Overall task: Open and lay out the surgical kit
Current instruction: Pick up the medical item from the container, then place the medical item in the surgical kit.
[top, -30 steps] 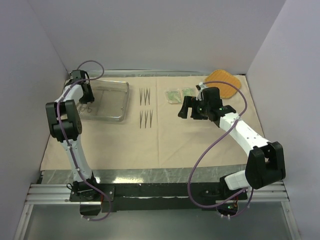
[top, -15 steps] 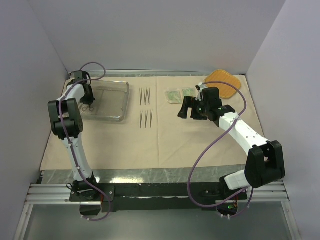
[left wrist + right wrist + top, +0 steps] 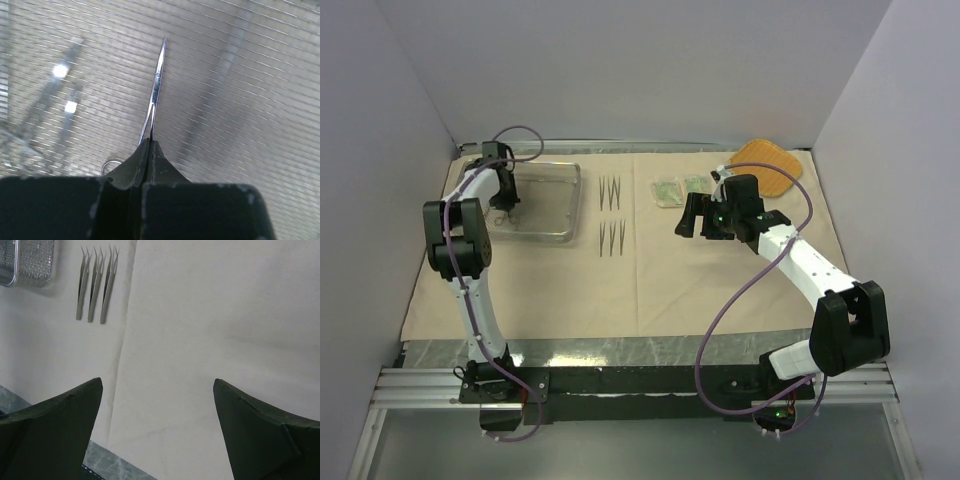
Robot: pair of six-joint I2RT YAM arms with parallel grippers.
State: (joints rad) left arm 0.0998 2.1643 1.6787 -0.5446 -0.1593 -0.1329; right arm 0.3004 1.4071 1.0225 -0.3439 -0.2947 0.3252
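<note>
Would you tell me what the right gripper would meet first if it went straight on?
Probably the bare cloth: the right gripper, fingers open, faces only fabric ahead. The tweezers lie off to one side, though depth is unclear.

No word, label, brand or number can be read anywhere here. The two small green-white packets (image 3: 667, 191), lying on the cloth just left of the orange rounded-square woven pad (image 3: 767, 163), are too small to show any print.

Your left gripper (image 3: 507, 208) sits inside the mesh tray (image 3: 576, 200) at ten o'clock; tweezers (image 3: 610, 192) lie off its three o'clock side.
</note>
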